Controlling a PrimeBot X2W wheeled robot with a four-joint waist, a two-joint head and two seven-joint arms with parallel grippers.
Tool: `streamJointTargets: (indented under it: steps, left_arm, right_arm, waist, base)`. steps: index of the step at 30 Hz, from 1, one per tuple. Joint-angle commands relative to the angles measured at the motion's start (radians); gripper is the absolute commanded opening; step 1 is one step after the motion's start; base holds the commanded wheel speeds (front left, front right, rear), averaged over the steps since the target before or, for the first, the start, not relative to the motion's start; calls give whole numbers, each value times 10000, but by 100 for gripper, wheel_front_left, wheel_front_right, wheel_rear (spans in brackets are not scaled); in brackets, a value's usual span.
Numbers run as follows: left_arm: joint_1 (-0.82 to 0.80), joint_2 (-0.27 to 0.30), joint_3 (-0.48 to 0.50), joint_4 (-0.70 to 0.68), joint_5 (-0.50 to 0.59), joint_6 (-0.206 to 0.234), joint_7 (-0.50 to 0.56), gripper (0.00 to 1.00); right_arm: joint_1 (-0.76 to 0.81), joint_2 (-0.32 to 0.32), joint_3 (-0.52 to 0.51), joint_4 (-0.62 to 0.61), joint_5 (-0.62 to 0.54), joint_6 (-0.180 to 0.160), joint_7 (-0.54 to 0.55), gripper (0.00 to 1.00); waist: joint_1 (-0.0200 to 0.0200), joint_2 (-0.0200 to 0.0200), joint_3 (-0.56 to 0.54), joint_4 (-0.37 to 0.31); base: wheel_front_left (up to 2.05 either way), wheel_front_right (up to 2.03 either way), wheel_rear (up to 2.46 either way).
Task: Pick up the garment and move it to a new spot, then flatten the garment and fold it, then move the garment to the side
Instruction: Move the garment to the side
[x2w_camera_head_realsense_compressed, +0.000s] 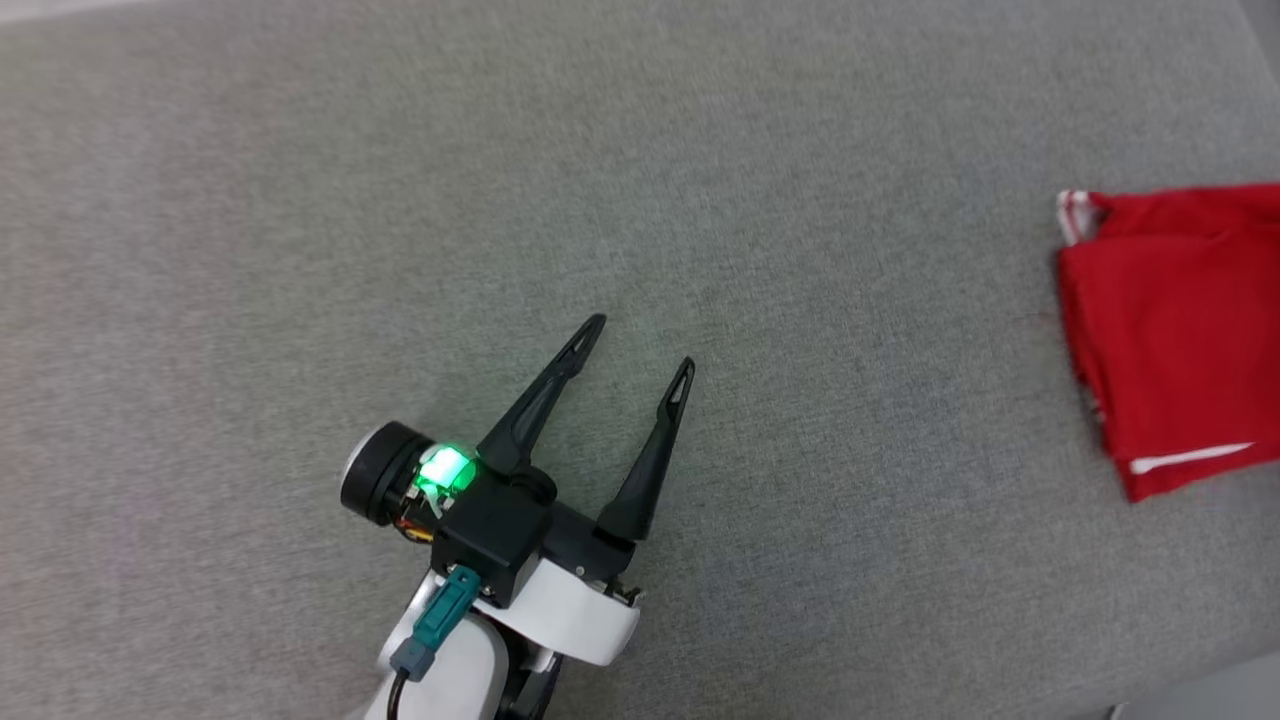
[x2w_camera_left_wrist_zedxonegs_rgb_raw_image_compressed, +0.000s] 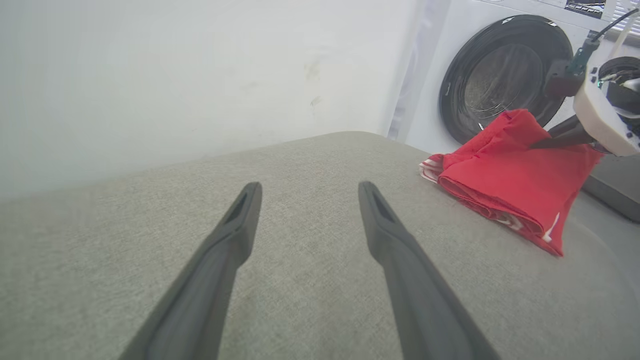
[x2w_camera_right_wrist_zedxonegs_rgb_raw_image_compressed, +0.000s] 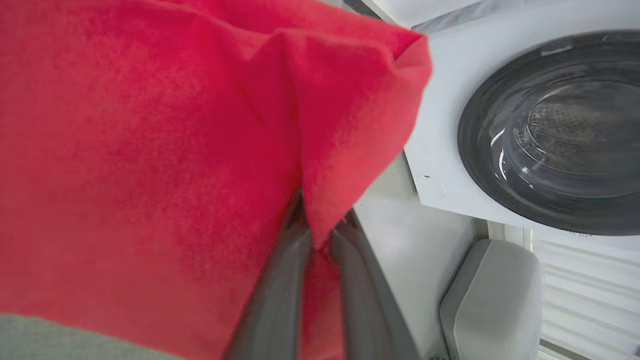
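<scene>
Item: red shirt (x2w_camera_head_realsense_compressed: 1170, 330), folded into a thick bundle, lying on the grey cushion (x2w_camera_head_realsense_compressed: 400, 200) at the end nearest the washing machine (x2w_camera_left_wrist_zedxonegs_rgb_raw_image_compressed: 505, 75). Right claw (x2w_camera_right_wrist_zedxonegs_rgb_raw_image_compressed: 320, 235): pinching a raised corner of the shirt on the side facing the machine. Left claw (x2w_camera_head_realsense_compressed: 641, 342): spread wide, holding nothing, over bare cushion well away from the machine. Hazards, as we judge them: the pinch takes only a small peak of cloth and may slip; a pull by one corner may drag the layers apart; a move toward the machine may tip the bundle off the cushion.
</scene>
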Motion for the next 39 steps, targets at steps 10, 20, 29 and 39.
streamJointTargets:
  steps: [10, 20, 29, 39]
  left_arm:
    - [-515, 265, -112, -730, 310, 78, -20, 100]
    - [-519, 264, -126, -678, 138, 197, -19, 100]
    - [-51, 89, 322, 47, -489, 396, -20, 100]
    - [1304, -120, 1637, 772, -1157, 565, -20, 100]
  right_arm:
    - [-1865, 548, -929, 3046, -891, -20, -2154, 0]
    - [-2612, 1294, -1498, 4804, -2076, -20, -3065, 100]
    - [-2499, 1587, -1713, 4851, -2608, -20, -3424, 100]
    - [-987, 2873, -2774, 2989, -964, -20, -4736, 100]
  waist:
    - [-1, 0, 1334, -137]
    - [-1, 0, 1207, 79]
    - [-1, 0, -353, 356]
    - [-1, 0, -2823, 921]
  base:
    - [0, 0, 0]
    - [0, 0, 0]
    - [0, 0, 0]
    - [0, 0, 0]
